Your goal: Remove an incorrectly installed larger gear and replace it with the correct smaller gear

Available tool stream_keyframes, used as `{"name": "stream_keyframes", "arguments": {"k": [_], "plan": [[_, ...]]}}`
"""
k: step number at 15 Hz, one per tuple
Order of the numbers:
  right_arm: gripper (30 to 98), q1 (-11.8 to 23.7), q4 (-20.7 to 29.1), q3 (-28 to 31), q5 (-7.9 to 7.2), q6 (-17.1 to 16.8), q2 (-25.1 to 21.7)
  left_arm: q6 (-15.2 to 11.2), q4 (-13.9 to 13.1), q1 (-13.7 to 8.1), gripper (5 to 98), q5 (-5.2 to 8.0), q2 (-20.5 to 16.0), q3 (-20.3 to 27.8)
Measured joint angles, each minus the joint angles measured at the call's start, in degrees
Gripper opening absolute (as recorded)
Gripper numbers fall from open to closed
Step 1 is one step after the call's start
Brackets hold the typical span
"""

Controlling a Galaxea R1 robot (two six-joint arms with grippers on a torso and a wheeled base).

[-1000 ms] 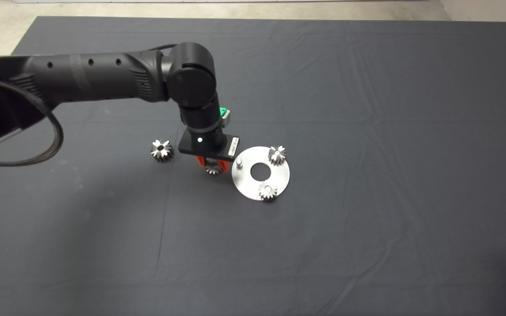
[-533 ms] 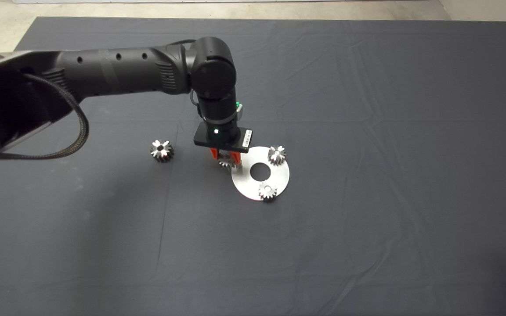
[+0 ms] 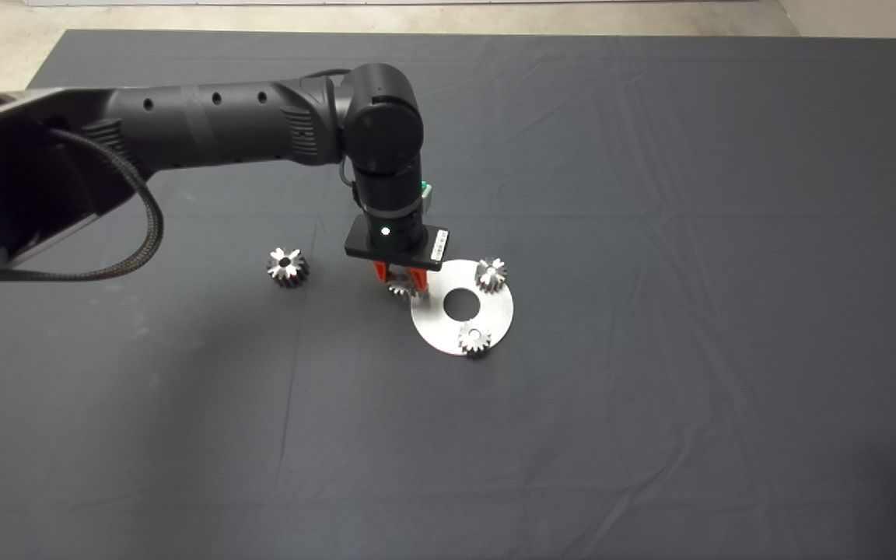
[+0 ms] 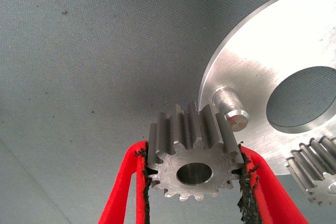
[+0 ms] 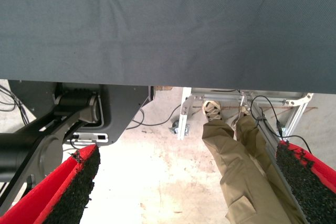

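My left gripper (image 3: 400,283) is shut on the smaller gear (image 4: 193,167), a bright, thick, fine-toothed gear, and holds it just above the left rim of the round steel plate (image 3: 495,309). In the left wrist view the gear sits between the red fingers (image 4: 128,182), close beside the plate's bare steel peg (image 4: 231,110) and apart from it. The larger gear (image 3: 287,267), bright with chunky teeth, lies on the mat to the left of the gripper. My right gripper (image 5: 189,153) is open and parked off the mat.
Two other small gears (image 3: 491,274) (image 3: 475,339) sit on the plate, around its centre hole (image 3: 461,304). The dark mat (image 3: 650,194) is wrinkled. The right wrist view shows the floor, a metal frame and a person's legs (image 5: 236,156).
My left gripper has carried the smaller gear to the right, from over the mat to the plate's left rim by the peg. It has barely moved in the last half second.
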Motion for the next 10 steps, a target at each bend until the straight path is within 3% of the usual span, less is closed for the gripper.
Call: {"name": "stream_keyframes", "arguments": {"k": [3, 10], "plan": [[88.6, 0.0, 0.0, 0.0, 0.04, 0.66, 0.13, 0.0, 0.09, -0.09, 30.0, 0.64, 1.04, -0.59], [88.6, 0.0, 0.0, 0.0, 0.0, 0.8, 0.16, 0.0, 0.06, -0.11, 30.0, 0.76, 1.23, -0.79]]}}
